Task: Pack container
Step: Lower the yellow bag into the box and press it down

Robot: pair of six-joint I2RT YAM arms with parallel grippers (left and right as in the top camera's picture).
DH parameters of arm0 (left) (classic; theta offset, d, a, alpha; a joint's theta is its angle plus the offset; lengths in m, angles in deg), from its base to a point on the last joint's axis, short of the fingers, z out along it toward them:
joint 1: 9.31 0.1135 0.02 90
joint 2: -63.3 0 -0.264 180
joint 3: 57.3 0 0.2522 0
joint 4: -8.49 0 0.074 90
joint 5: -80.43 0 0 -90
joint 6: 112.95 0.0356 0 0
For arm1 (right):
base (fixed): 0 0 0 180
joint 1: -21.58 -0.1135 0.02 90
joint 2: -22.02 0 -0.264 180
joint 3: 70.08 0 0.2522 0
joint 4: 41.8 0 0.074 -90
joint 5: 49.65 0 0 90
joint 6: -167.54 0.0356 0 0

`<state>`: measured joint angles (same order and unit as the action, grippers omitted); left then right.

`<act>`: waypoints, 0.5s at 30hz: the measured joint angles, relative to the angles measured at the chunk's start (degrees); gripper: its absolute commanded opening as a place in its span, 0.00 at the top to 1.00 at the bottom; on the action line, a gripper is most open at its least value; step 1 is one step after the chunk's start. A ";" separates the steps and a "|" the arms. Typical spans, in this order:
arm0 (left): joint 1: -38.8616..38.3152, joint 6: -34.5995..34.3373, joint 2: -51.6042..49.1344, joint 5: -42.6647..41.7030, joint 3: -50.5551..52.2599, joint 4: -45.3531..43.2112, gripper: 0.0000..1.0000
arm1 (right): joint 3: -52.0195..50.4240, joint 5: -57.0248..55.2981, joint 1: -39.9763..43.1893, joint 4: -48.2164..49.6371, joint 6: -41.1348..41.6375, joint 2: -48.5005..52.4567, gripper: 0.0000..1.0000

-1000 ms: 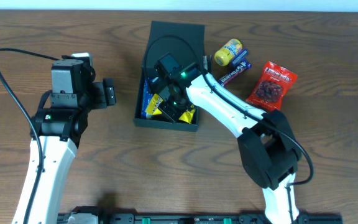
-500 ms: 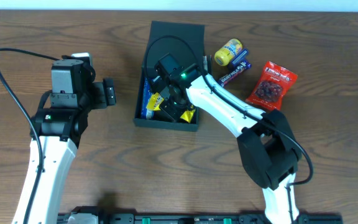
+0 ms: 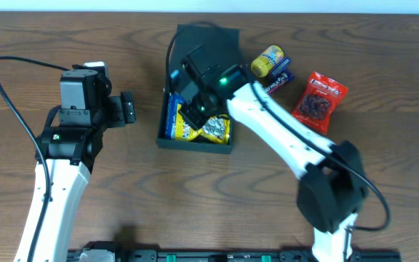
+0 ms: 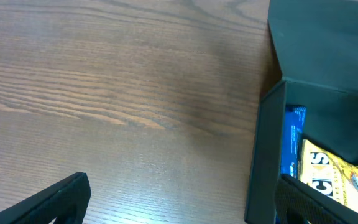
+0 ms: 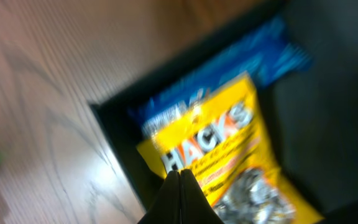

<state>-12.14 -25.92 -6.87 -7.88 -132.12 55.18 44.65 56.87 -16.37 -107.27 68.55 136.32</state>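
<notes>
The container [image 3: 195, 143] is a dark box in the middle of the table, its flap lid open toward the far side. Inside lie a yellow HACKS packet [image 3: 215, 129] and a blue packet [image 3: 171, 120]. My right gripper [image 3: 195, 113] hovers over the box with its fingers pressed together and nothing between them. In the right wrist view the fingertips [image 5: 180, 177] are above the yellow packet [image 5: 222, 143], near the box wall [image 5: 120, 143]. My left gripper [image 3: 128, 108] is open and empty, left of the box. In the left wrist view bare table shows between its fingers [image 4: 185, 211].
To the right of the box lie a yellow round packet [image 3: 268, 60], a dark blue bar [image 3: 276, 78] and a red packet [image 3: 318, 98]. The blue packet [image 4: 294, 137] and yellow packet [image 4: 334, 180] show inside the box in the left wrist view.
My right gripper has risen out of the box and shifted toward the far side. The yellow packet now lies flat in the box. The left arm has not moved.
</notes>
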 measured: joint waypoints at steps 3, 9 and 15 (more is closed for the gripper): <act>0.00 0.00 0.00 0.00 0.00 0.00 0.05 | 0.59 0.02 1.20 -0.37 0.02 -1.25 0.99; 0.00 0.00 0.00 0.00 0.00 0.02 0.05 | 0.55 -0.20 2.25 -4.55 0.04 3.85 0.99; 0.00 0.00 0.00 0.00 0.00 0.00 0.05 | -0.11 -0.17 1.57 -5.97 0.02 10.25 0.98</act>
<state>-12.14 -25.92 -6.87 -7.88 -132.12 55.18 44.54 56.69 -14.80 -113.24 68.57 146.57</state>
